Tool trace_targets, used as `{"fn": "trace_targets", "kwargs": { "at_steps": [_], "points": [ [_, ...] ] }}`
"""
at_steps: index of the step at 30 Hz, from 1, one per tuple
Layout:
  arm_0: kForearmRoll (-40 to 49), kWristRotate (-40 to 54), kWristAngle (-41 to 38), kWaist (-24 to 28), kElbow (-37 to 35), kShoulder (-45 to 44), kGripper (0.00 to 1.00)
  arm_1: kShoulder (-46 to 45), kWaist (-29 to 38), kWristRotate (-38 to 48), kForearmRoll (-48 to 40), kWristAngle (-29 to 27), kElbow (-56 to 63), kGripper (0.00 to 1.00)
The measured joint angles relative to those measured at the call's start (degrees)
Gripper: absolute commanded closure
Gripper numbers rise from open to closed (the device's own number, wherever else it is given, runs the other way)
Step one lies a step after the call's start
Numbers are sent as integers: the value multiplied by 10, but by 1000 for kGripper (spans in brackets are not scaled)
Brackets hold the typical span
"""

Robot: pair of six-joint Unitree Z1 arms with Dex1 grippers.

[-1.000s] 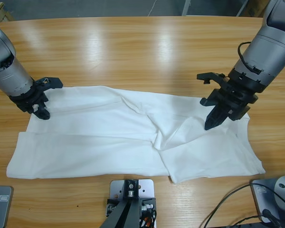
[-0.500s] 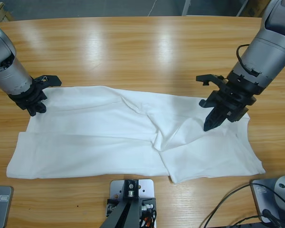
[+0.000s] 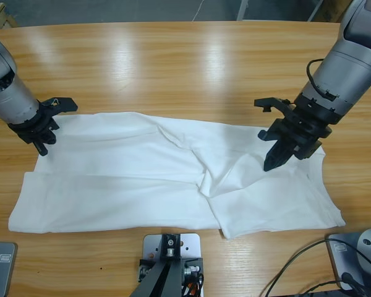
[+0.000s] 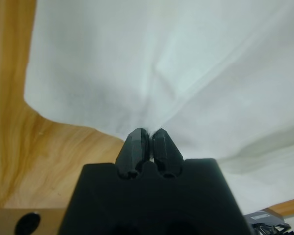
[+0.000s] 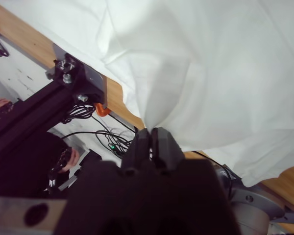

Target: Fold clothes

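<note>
Wooden desk [image 3: 191, 68]: white T-shirt [image 3: 130, 185] spread across near half, creased mid-cloth. Left claw [image 4: 148, 142] clamped on cloth at its left edge; right claw [image 5: 150, 139] clamped on right part. Risk: thin pinch slipping, fold skewing.

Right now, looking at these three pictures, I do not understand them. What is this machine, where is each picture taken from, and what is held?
It is two silver-grey robot arms with black two-jaw grippers. One picture looks down on the wooden table. The other two come from wrist cameras looking along the jaws. A white T-shirt lies spread and rumpled. The left gripper pinches its corner, and the right gripper pinches a fold.
</note>
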Motion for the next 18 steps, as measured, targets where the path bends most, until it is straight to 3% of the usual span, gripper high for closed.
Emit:
{"fn": "trace_targets", "kwargs": {
  "at_steps": [10,18],
  "points": [
    [110,0,0,0,-61,-23,1000,-6,0,0,16,8,-1,1000],
    [139,0,0,0,-63,-24,1000,-60,-22,-1,83,8,-22,1000]
  ]
}}
